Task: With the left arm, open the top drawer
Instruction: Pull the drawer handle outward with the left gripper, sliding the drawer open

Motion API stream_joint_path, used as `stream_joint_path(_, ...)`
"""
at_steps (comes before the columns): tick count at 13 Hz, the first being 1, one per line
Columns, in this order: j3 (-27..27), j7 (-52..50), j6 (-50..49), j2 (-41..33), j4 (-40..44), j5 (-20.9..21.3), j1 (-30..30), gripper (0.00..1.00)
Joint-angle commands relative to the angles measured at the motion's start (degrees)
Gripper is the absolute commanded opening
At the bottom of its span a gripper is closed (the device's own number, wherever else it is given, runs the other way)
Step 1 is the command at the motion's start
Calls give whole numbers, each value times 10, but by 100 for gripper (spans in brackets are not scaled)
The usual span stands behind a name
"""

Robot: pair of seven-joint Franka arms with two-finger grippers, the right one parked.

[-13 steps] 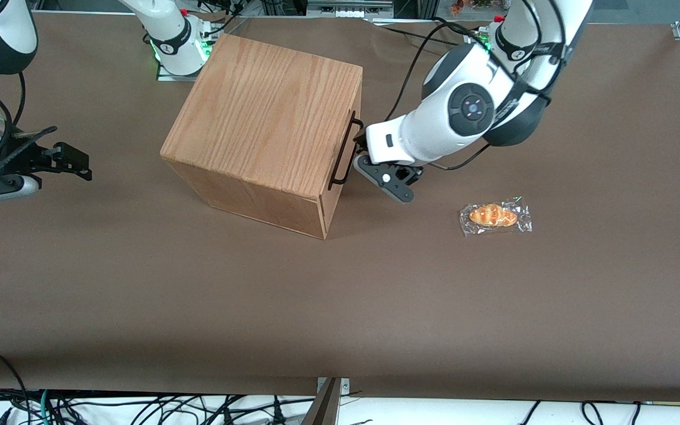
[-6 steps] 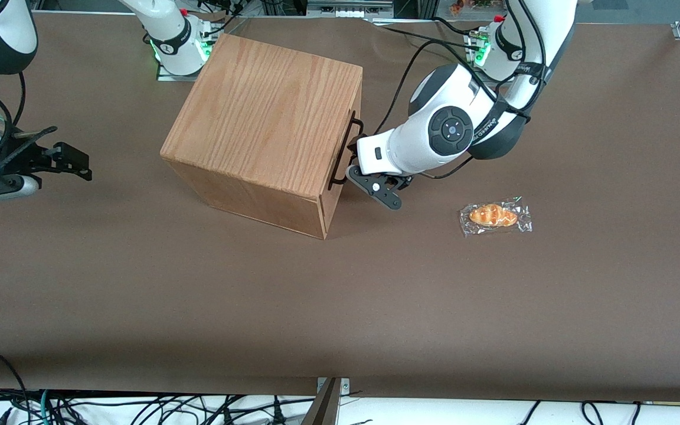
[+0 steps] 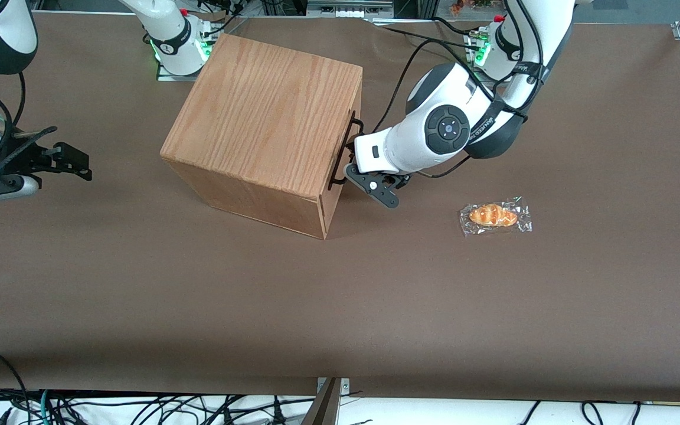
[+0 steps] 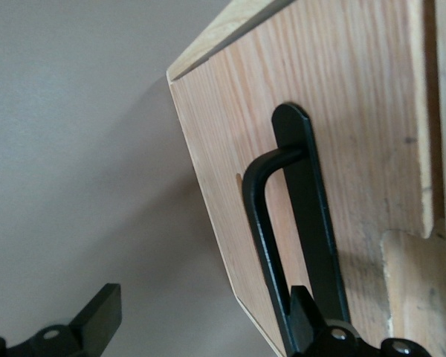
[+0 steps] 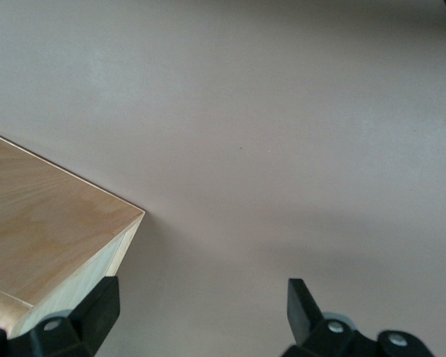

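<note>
- The fingers [image 4: 97,320] of the left arm's gripper [image 3: 356,171] stand spread wide; one lies tucked against the handle [image 4: 264,245], the other well apart from it, nothing pinched.
- The top drawer [image 3: 340,168] looks shut, its front panel flush with the oak box [image 3: 263,118] on the tabletop [image 3: 375,295].
- Step in hand, I judge: hooking the handle. Next, the fingers must close on the wire, then pull straight away from the box.
- Only the wrist view shows finger against wire; the front view shows the packaged croissant [image 3: 493,215] lying apart.
</note>
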Motion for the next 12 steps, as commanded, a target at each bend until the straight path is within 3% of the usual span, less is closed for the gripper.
stream_joint_path(1,4,2,-3,14,16,-6,-10,100)
stream_joint_path(3,5,2,-3,17,16,-5,-12,100)
stream_joint_path(6,4,2,-3,22,16,43,-13,100)
stream_joint_path(12,4,9,-11,19,14,57,3,100)
